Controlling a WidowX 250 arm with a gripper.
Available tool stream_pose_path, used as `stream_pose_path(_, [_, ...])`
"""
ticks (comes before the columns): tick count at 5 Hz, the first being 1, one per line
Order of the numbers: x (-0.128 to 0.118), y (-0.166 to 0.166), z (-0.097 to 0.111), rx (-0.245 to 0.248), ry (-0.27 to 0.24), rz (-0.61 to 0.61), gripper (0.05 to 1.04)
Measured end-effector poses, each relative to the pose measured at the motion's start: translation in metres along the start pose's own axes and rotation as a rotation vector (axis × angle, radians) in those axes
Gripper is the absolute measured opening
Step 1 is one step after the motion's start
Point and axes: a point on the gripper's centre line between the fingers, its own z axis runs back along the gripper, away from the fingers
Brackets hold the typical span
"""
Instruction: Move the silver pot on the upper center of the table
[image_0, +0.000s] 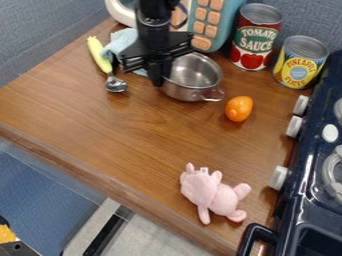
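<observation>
- Yellow-handled spoon: it lies at the pot's 9 o'clock, so any sideways swing should stay clear.
- Cloth: bunched at 10 o'clock of the pot, near enough to drag if the arm drifts.
- Gripper: down at the pot's 9 o'clock rim; whether it is clamped or loose I cannot tell. A sound hold would pinch the wall squarely, with the tips vertical.
- Pot: upright on the counter, toward its 12 o'clock edge, handle at 4 o'clock. It is not yet at the goal; the rest of the move should be level. Let go fully, then rise straight.
- Orange fruit: near the pot at 4 o'clock; a push that way could roll it.
- Tomato can: at 2 o'clock; leave a gap.
</observation>
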Motion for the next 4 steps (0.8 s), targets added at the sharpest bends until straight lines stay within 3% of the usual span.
stream_pose_path(2, [-0.0086, -0.0188, -0.0057, -0.008, 0.020, -0.025, 0.099])
stream_pose_path(3, [-0.0136, -0.0185, -0.0055, 0.006, 0.035, -0.042, 0.272])
stream_pose_path(4, [-0.0129, -0.0188, -0.0039, 0.006, 0.028, -0.029, 0.556])
